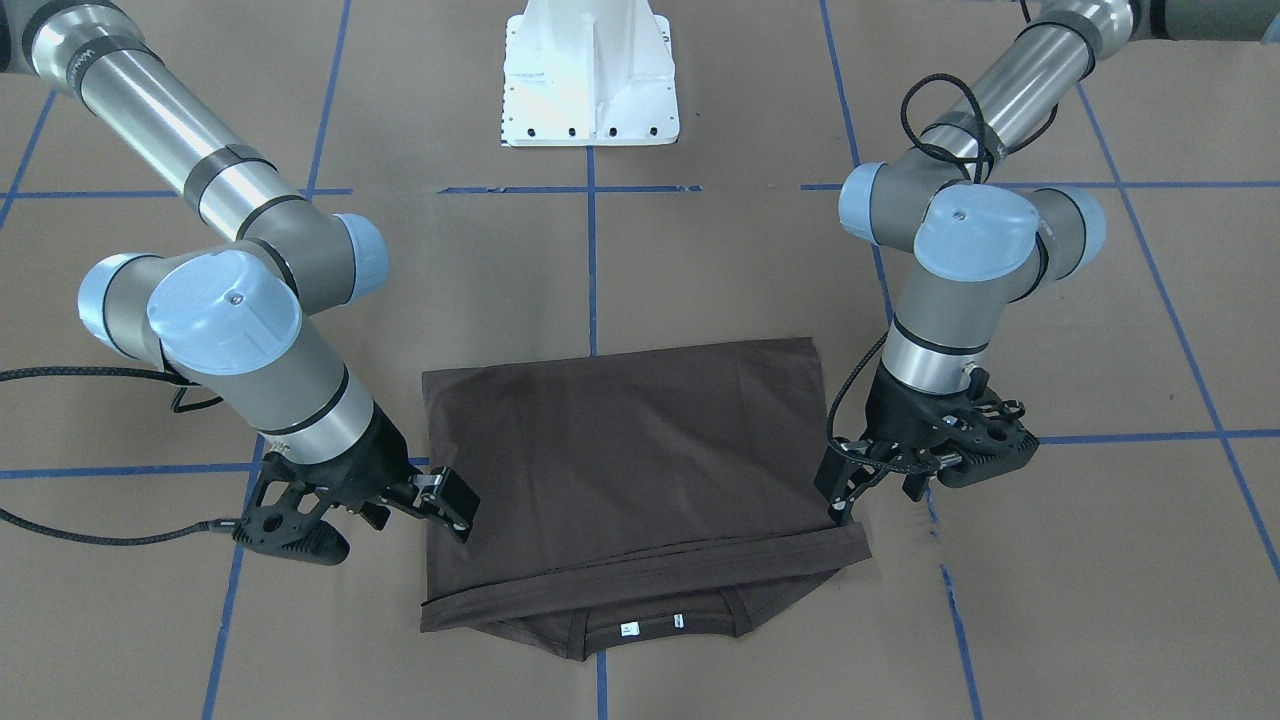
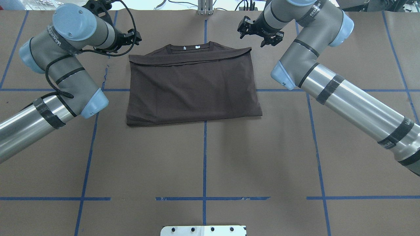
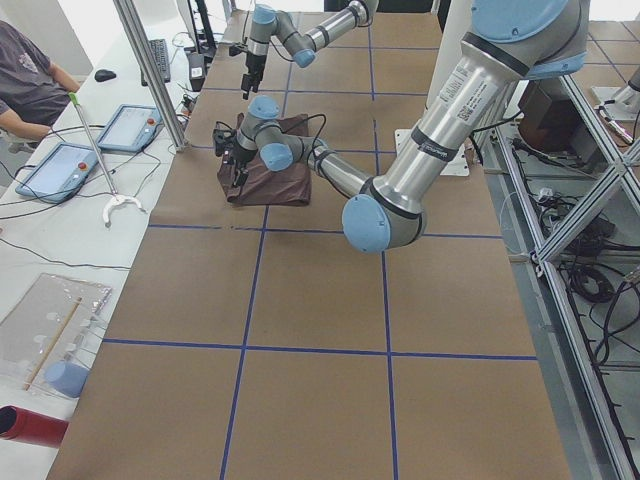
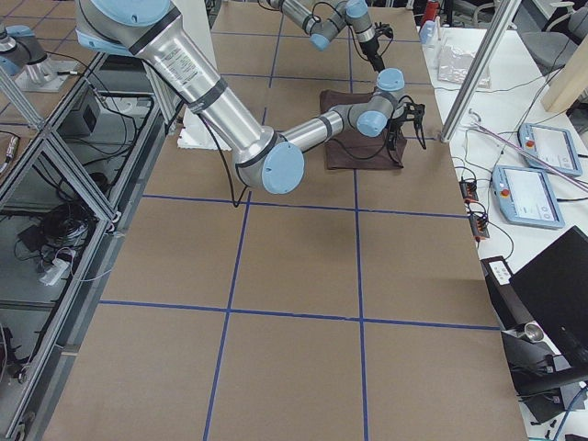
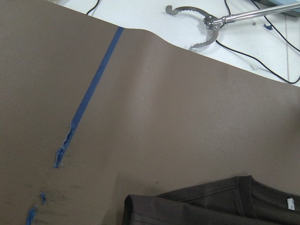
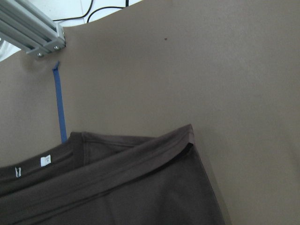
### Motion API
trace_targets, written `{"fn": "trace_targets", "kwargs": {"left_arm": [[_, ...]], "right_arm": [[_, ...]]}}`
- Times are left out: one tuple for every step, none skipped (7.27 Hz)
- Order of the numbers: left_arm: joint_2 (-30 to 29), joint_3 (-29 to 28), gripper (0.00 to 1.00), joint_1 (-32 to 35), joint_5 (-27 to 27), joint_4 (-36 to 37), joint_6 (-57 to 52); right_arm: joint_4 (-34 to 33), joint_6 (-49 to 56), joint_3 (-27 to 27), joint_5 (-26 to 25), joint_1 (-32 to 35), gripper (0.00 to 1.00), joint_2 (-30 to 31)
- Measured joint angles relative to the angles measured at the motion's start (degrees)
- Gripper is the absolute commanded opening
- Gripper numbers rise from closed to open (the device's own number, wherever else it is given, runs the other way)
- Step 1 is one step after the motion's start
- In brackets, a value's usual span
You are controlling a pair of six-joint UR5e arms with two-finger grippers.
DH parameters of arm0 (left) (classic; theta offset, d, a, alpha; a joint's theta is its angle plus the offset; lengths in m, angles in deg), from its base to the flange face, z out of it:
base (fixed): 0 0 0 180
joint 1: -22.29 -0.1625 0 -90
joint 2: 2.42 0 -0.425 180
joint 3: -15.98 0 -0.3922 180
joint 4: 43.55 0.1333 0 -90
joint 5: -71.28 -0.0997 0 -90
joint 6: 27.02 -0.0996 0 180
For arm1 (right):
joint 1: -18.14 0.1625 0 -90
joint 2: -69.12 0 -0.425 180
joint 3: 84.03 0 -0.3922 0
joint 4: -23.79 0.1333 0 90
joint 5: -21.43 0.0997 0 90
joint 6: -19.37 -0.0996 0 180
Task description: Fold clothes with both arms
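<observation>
Table (image 2: 203, 157): brown paper w/ blue tape grid (image 2: 204, 144), fills my overhead view. White pedestal base (image 1: 590, 75) sits at the near edge, centre.

Left arm (image 2: 62, 75) comes in from the left and right arm (image 2: 344, 95) from the right. Both reach to the far side, wrists bent down by the shirt's far corners.

T-shirt (image 2: 193, 88): dark brown, lying flat at far centre, astride the centre tape line. It's folded to a rough rectangle w/ the lower part laid up over the chest. The hem band (image 2: 190, 59) runs left-right just short of the collar (image 2: 188, 48). Collar pokes out at the far edge, inside showing.

Left gripper (image 1: 838, 495) is at the far-left corner, by the end of the hem band. It's above the cloth, not touching it, and the fingers stand wide open. Its wrist cam shows the shirt corner lying loose on the paper, nothing pinched.

Right gripper (image 1: 458, 505) is at the far-right corner. Overhead it sits just beyond the corner w/ fingers spread wide, holding nothing. Its wrist cam shows the hem corner flat.

Small stuff: two white tags (image 2: 197, 47) inside the collar. A metal grabber tool (image 5: 206, 28) lies on the white bench past the paper's far edge. Torn bit of tape (image 5: 63, 147) near the left corner.
</observation>
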Motion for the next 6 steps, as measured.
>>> {"fn": "trace_targets", "kwargs": {"left_arm": [[0.29, 1.00, 1.00, 0.04, 0.06, 0.15, 0.03], [0.61, 1.91, 1.00, 0.07, 0.08, 0.23, 0.12], [0.80, 2.57, 1.00, 0.08, 0.08, 0.29, 0.21], [0.95, 2.94, 1.00, 0.08, 0.04, 0.29, 0.21], [1.07, 3.11, 1.00, 0.06, 0.02, 0.27, 0.16], [1.12, 3.19, 1.00, 0.02, 0.01, 0.25, 0.12]], "right_arm": [[-0.37, -1.25, 4.92, -0.72, -2.61, 1.00, 4.72], [-0.55, -1.89, 8.90, -2.19, -5.73, 1.00, 9.10], [-0.63, -2.12, 10.95, -3.37, -8.14, 0.94, 11.59], [-0.67, -2.17, 11.79, -3.92, -9.87, 0.80, 12.94], [-0.68, -2.17, 12.08, -3.92, -10.87, 0.44, 13.66], [-0.67, -2.13, 12.24, -3.58, -11.29, 0.00, 13.95]]}}
